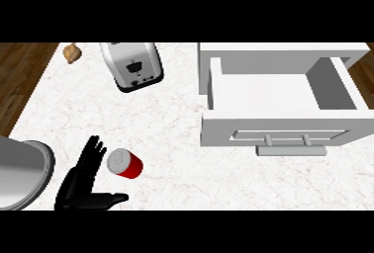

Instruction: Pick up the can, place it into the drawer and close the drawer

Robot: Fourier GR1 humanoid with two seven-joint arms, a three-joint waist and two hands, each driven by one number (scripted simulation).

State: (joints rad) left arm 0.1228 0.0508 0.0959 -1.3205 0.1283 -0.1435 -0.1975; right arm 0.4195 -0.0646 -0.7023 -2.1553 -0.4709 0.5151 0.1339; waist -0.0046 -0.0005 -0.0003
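Note:
A red can (126, 164) with a pale lid stands on the white marble counter (175, 178) at the lower left. My left hand (82, 183) is just left of it, open, with straight fingers pointing away from me and the thumb spread to the right below the can. Its fingers reach right up beside the can and are not curled round it. The white drawer (332, 89) is pulled open at the upper right; its inside holds nothing, and its front panel with a bar handle (290, 140) faces me. My right hand does not show.
A silver toaster (133, 66) stands at the back, left of the drawer. A small brown item (70, 53) lies near the counter's back left corner. A large grey rounded shape (22, 173) fills the left edge beside my hand. Wooden floor (18, 84) shows beyond the counter's left edge.

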